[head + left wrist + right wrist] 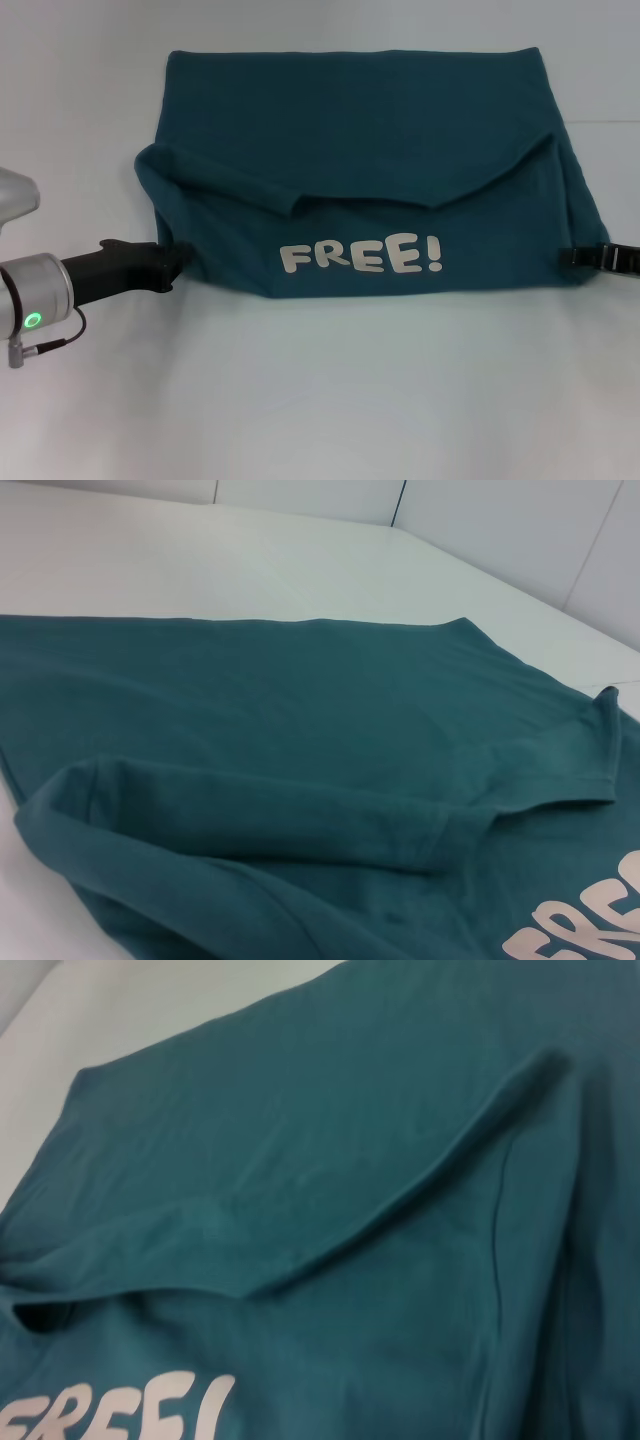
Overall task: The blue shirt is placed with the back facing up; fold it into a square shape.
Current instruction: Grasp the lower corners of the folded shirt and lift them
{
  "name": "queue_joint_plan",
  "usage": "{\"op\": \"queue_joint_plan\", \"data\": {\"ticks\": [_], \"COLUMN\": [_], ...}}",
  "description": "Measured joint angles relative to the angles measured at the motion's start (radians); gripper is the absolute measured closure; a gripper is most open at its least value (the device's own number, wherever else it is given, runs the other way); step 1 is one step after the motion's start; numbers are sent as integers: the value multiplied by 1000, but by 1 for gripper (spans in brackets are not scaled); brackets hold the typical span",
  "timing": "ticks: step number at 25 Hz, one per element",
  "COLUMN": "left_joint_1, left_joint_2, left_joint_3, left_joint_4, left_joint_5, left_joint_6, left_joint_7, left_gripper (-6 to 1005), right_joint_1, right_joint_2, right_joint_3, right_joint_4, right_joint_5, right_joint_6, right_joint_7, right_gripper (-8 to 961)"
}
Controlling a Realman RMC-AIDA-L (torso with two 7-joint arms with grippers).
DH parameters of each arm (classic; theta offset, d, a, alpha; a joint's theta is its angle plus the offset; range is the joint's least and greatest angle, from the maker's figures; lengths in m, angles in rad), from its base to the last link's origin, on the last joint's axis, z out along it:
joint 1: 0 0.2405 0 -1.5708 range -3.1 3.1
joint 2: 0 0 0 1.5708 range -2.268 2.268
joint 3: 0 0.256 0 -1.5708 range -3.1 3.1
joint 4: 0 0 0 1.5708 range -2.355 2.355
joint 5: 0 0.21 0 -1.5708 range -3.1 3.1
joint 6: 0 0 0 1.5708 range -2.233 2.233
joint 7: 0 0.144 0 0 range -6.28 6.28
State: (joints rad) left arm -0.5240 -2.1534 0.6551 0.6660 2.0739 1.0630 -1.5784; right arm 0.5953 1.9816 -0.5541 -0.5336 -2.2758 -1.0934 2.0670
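The blue shirt [370,180] fills the centre and upper part of the head view on the white table [320,400], folded so its near flap shows cream "FREE!" lettering [360,257]. The left gripper [178,256] touches its lower-left edge, the right gripper [572,256] its lower-right edge; whether either grips the soft knit, I cannot tell
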Motion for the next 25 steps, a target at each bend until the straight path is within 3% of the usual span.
{"op": "queue_joint_plan", "data": {"ticks": [3,6,11,18,25], "left_joint_1": [0,2,6,37,136], "left_joint_2": [1,1,1,0,-4], "left_joint_3": [0,0,-1,0,-13], "left_joint_4": [0,0,0,46,203], "left_joint_5": [0,0,0,10,51], "left_joint_6": [0,0,0,34,237], "left_joint_7": [0,0,0,-48,-160], "left_gripper": [977,977,977,976,976], "right_joint_1": [-24,-50,-86,-129,-190], "right_joint_2": [2,2,1,-2,-6], "right_joint_3": [11,12,16,44,88], "right_joint_4": [-21,-47,-62,-84,-143], "right_joint_5": [22,55,97,131,131], "right_joint_6": [-30,-53,-85,-149,-242], "right_joint_7": [-5,-9,-34,-76,-100], "right_gripper": [605,846,938,937,937]}}
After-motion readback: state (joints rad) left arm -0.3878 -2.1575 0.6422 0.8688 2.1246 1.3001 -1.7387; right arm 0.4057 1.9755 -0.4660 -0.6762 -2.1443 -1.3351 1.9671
